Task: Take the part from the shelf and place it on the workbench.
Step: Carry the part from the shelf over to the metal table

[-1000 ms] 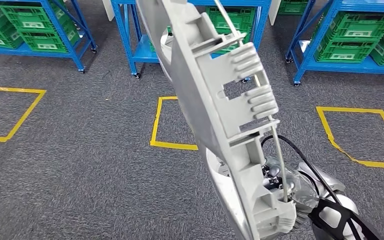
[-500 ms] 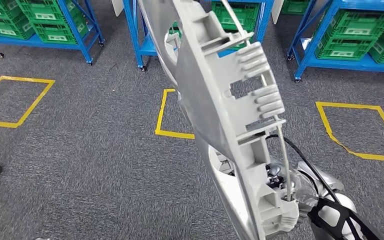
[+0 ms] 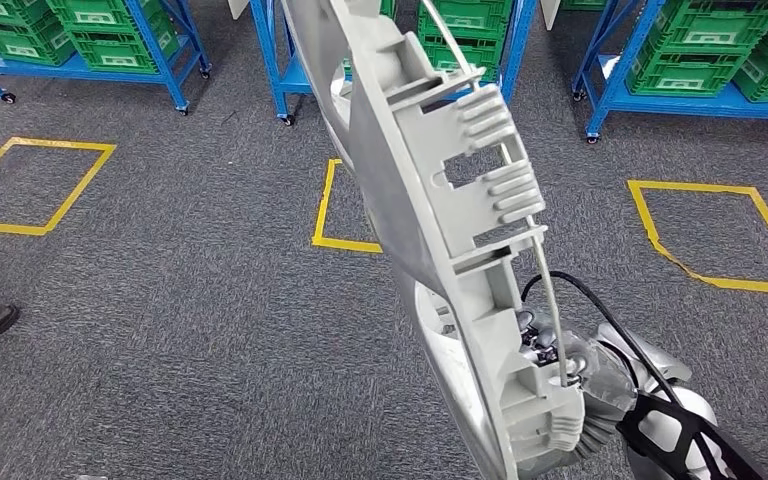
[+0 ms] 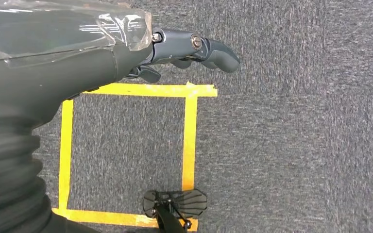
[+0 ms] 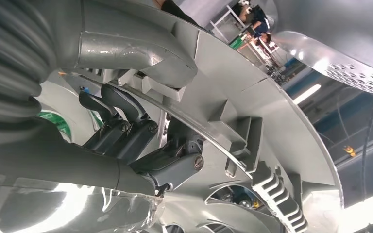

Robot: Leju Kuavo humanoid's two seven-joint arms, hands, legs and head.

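Grey carpet (image 3: pixel 190 330) has slid under me, so I'm walking. My right hand (image 5: pixel 141 141) grips the part (image 3: pixel 440 230); my left hand (image 4: pixel 194 48) hangs curled, holding nothing.

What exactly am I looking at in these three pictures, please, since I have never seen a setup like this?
This is a walking humanoid robot with two arms and many-fingered hands. The head view looks down from high on its body: the right hand holds a large grey plastic part upright over grey carpet marked with yellow tape squares; blue shelves with green crates stand beyond. A camera at the right wrist shows that hand's fingers gripping the part close up. The left wrist camera looks down at the floor, where the left hand hangs, holding nothing.
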